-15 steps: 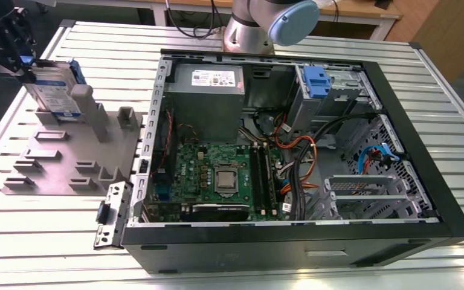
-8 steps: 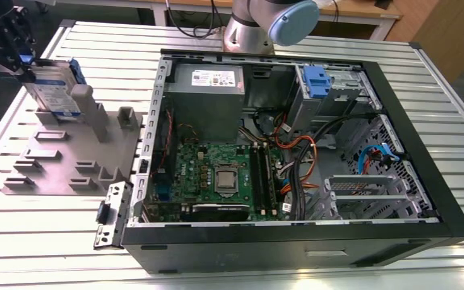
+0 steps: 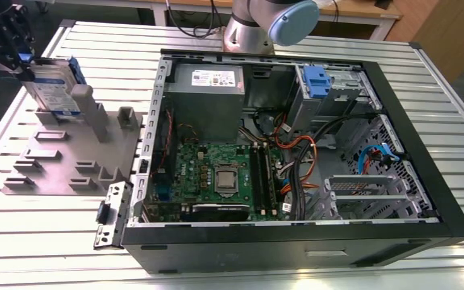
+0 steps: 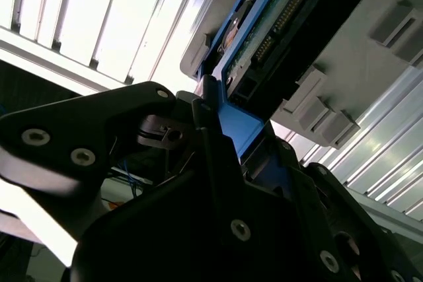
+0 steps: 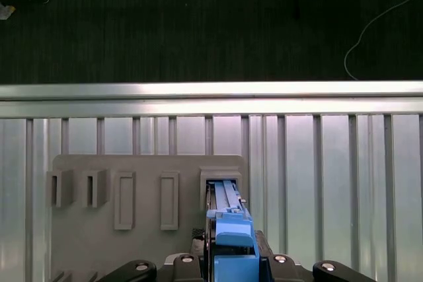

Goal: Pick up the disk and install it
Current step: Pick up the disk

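The disk (image 3: 54,90), silver with a white-and-blue label and a blue carrier, stands on edge at the back corner of a grey slotted fixture (image 3: 55,172), at the exterior view's left. My gripper (image 3: 27,61) is over it, shut on its upper edge. In the second wrist view the black fingers (image 4: 210,133) clamp the blue carrier (image 4: 242,125), and the disk's circuit-board side (image 4: 277,11) runs on beyond them. In the first wrist view the blue carrier edge (image 5: 230,229) sits between the gripper's jaws (image 5: 231,265), over a slot of the fixture (image 5: 79,242).
An open black computer case (image 3: 425,199) lies on the slatted metal table (image 3: 449,109), to the right of the fixture. Inside are a grey power supply (image 3: 208,78), a motherboard (image 3: 215,175), cables, and a silver drive cage with a blue latch (image 3: 316,81). The arm's base (image 3: 252,27) stands behind the case.
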You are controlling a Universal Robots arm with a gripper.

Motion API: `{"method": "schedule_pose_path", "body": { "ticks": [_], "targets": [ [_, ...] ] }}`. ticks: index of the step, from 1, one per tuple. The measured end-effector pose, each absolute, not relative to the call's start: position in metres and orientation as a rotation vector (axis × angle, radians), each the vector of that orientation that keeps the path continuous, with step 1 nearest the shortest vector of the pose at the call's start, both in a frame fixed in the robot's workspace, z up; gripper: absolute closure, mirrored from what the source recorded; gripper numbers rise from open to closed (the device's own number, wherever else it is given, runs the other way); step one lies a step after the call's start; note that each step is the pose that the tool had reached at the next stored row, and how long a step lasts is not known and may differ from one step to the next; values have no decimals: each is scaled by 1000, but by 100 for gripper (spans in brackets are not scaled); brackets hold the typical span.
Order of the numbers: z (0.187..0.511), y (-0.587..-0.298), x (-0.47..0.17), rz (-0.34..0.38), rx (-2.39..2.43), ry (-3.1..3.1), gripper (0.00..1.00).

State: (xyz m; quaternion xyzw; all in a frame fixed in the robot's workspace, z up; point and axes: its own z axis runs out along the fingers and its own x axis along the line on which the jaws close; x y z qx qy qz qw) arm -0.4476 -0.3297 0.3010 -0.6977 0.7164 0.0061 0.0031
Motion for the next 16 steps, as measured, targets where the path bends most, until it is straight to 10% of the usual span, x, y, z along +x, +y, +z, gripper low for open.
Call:
{"method": "schedule_pose_path", "body": {
  "ticks": [16],
  "targets": [
    [307, -330, -448, 19, -2188, 2246, 64]
  ]
}}
